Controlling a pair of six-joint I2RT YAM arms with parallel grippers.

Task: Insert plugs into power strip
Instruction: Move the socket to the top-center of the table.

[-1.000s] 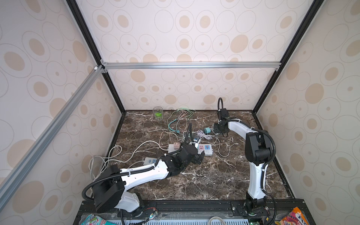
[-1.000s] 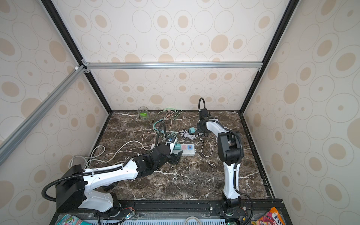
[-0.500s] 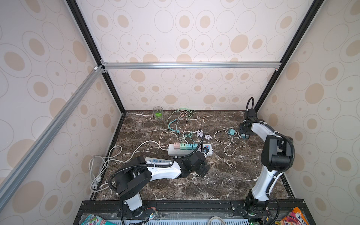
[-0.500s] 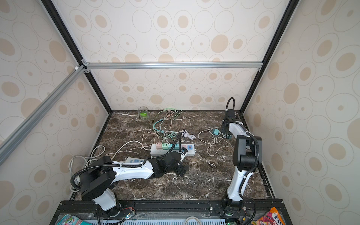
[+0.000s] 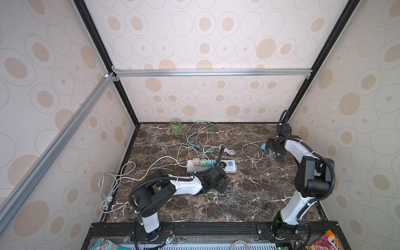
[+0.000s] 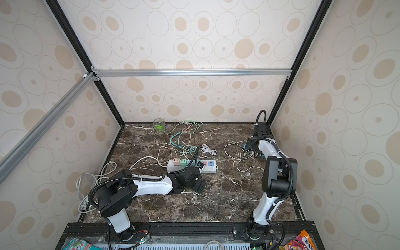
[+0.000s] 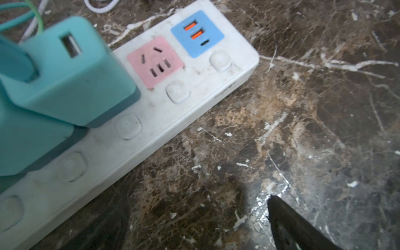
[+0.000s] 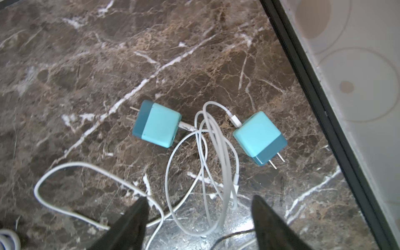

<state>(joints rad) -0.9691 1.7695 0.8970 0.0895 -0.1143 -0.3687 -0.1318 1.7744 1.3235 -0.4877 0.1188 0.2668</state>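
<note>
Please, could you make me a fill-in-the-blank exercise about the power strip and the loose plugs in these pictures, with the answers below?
1. Near the right tool, ____ teal plugs lie unplugged on the table.
2. The right tool stands ____, holding nothing.
3. The free socket on the power strip is coloured ____.
4. The two wide USB ports in its blue panel are coloured ____.

Missing words: two; open; pink; orange.
</note>
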